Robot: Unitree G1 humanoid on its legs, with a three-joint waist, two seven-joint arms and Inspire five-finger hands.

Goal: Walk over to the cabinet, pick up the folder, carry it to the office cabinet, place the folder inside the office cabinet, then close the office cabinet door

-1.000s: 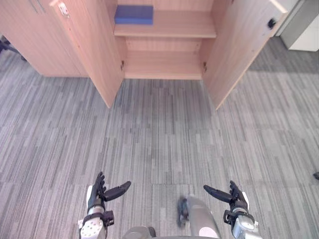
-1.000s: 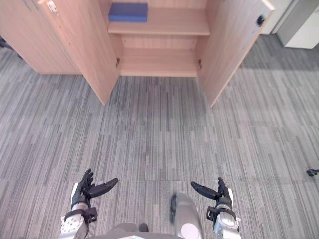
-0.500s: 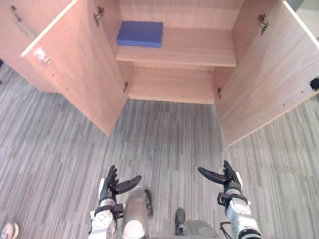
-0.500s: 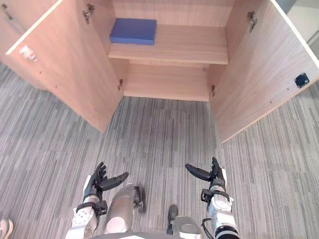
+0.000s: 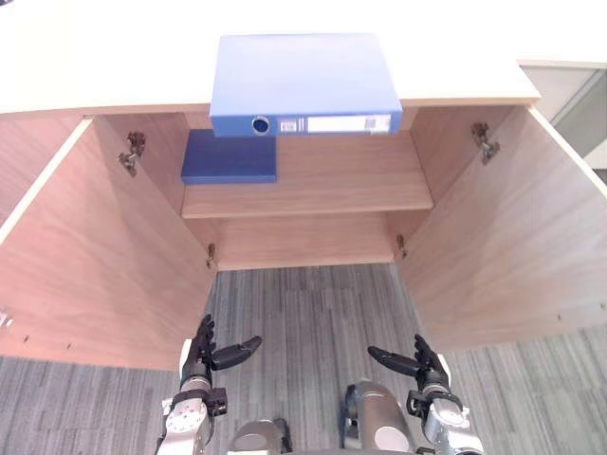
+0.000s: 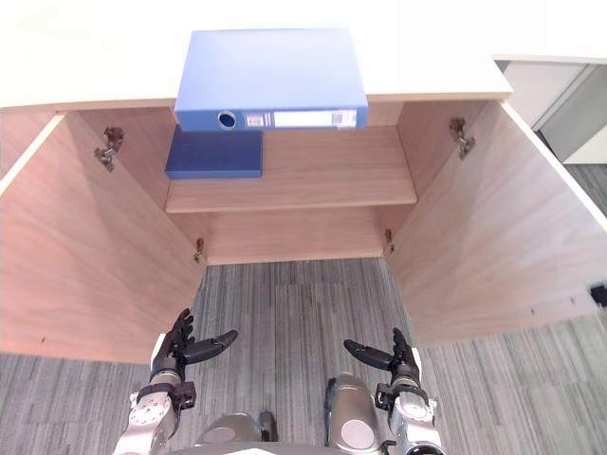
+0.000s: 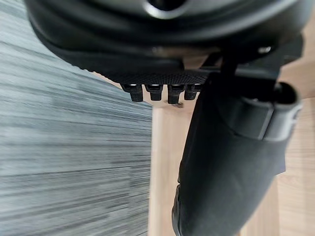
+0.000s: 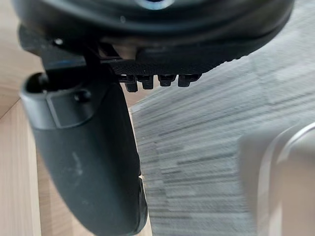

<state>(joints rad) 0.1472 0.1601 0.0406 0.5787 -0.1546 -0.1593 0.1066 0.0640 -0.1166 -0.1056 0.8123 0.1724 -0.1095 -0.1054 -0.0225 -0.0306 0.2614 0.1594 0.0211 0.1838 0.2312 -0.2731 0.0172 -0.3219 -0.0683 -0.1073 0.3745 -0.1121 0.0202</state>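
A blue ring-binder folder (image 5: 302,83) lies flat on the cabinet's top (image 5: 104,57), its spine with a round hole facing me. A second, darker blue folder (image 5: 230,156) rests on the left of the inner shelf (image 5: 341,190). Both wooden cabinet doors stand wide open, the left door (image 5: 90,256) and the right door (image 5: 517,237). My left hand (image 5: 204,355) hangs low at the lower left with straight fingers, holding nothing. My right hand (image 5: 417,365) hangs low at the lower right, also open and empty. Both hands are well below and in front of the folders.
Grey striped carpet (image 5: 303,313) runs between the two open doors up to the cabinet's bottom compartment (image 5: 303,251). Metal hinges (image 5: 131,150) sit on the inner walls. A grey-white unit (image 6: 560,95) stands beyond the cabinet at the right.
The camera has come much closer to the cabinet and tilted up: the top with the blue binder now shows. Both hands stay low and open.
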